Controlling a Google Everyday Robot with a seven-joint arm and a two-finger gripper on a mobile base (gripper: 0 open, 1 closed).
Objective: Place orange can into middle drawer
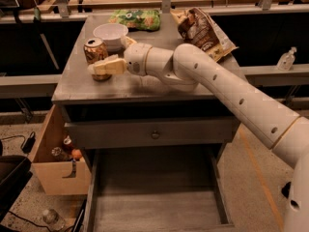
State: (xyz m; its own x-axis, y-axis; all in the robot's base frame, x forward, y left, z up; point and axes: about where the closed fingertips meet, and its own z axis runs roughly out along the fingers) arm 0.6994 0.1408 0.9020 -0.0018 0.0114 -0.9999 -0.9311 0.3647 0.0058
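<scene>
The orange can (94, 51) stands upright at the left of the grey cabinet top (145, 83), just in front of the white bowl (110, 33). My gripper (109, 55) is at the can, reaching in from the right. It is open. One cream finger (107, 66) crosses in front of the can's lower part, and the other finger (128, 41) shows behind, beside the bowl. The can rests on the top. The middle drawer (154, 209) is pulled out below, with its plank bottom bare.
A green bag (136, 19) and a brown snack bag (203, 29) lie at the back of the top. The closed drawer front with a round knob (155, 135) is above the open drawer. A cardboard box (55, 170) stands on the floor at left.
</scene>
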